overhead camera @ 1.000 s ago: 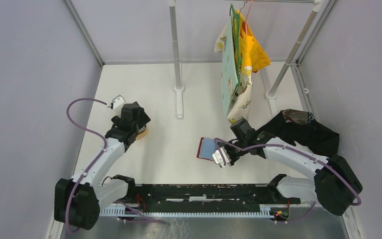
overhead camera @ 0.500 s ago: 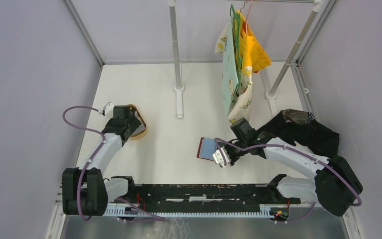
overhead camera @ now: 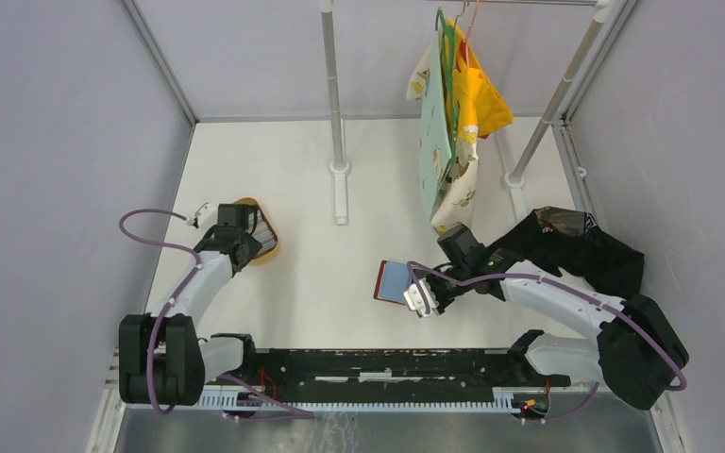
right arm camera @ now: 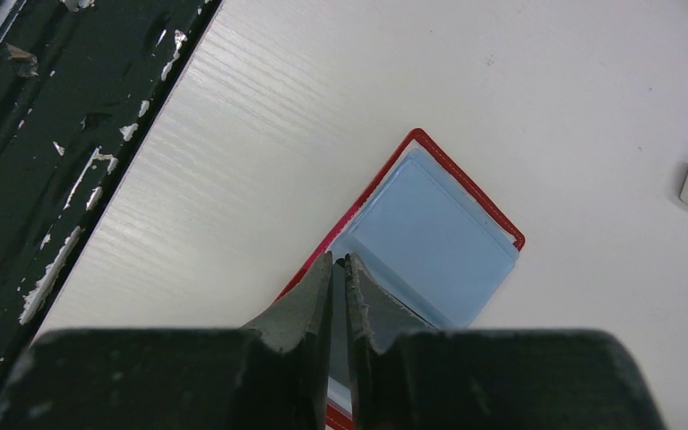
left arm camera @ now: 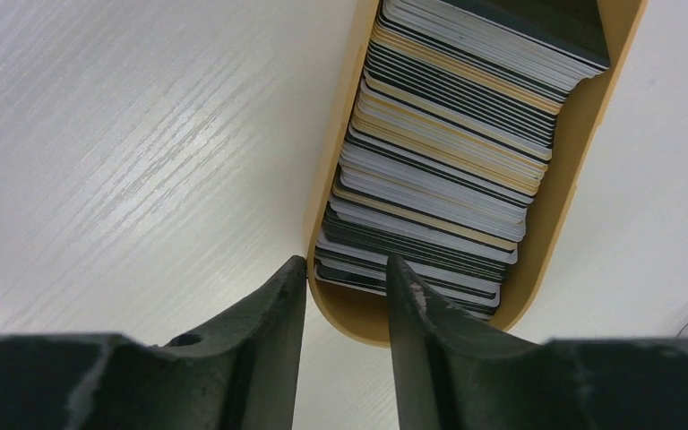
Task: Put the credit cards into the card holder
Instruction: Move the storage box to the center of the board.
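- We see the left tool (left arm camera: 346, 269) with fingers apart, just above the near end of the tan oval tray (left arm camera: 358, 318) on the white surface (left arm camera: 143, 134).
- Thin grey, silvery and dark plastic credit cards (left arm camera: 448, 152) sit stacked in that tray.
- The right tool (right arm camera: 339, 262) is clamped on the near edge of the small red folding card holder (right arm camera: 430, 224), which is open with its grey-blue lining up.

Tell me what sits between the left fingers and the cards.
Nothing visible. The left gripper is open at the near end of the tan tray, and the credit cards stand stacked just beyond it, uncovered.
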Motion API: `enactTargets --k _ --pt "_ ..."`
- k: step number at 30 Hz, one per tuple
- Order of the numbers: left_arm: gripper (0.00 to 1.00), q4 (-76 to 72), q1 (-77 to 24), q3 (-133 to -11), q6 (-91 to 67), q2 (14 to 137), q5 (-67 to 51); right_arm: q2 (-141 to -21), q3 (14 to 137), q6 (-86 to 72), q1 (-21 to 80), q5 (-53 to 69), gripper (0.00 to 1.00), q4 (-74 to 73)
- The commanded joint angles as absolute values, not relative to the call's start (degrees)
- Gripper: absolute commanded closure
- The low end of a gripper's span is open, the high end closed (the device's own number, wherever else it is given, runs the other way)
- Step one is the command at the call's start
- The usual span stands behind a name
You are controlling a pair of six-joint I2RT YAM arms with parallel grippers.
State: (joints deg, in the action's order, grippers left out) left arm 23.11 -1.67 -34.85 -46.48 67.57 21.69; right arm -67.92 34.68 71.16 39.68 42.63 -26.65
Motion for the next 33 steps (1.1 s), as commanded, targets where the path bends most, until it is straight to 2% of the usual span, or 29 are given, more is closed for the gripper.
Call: enactTargets --k 1,8,16,23,33 --pt "0.61 23.2 -1.4 -34.7 -49.0 65.7 20.2 -67.3 35.8 70.8 39.6 43.9 0.85 -26.2" --pt "0.82 22.5 -1.5 -33.3 -49.0 64.2 16.2 -67.2 35.9 70.8 39.6 43.8 0.85 -26.2" --pt "0.93 19.7 -1.8 -30.9 -49.8 63.8 9.4 -67.0 35.9 70.8 39.6 43.5 0.85 -26.3" --pt "0.94 17.6 -6.8 -28.7 -54.2 61.3 7.3 -67.0 35.9 70.8 39.6 43.4 0.85 -26.3" --pt "0.93 16.6 -26.1 -31.2 -64.9 63.7 14.8 -67.0 36.1 70.8 39.6 43.1 0.85 -26.5"
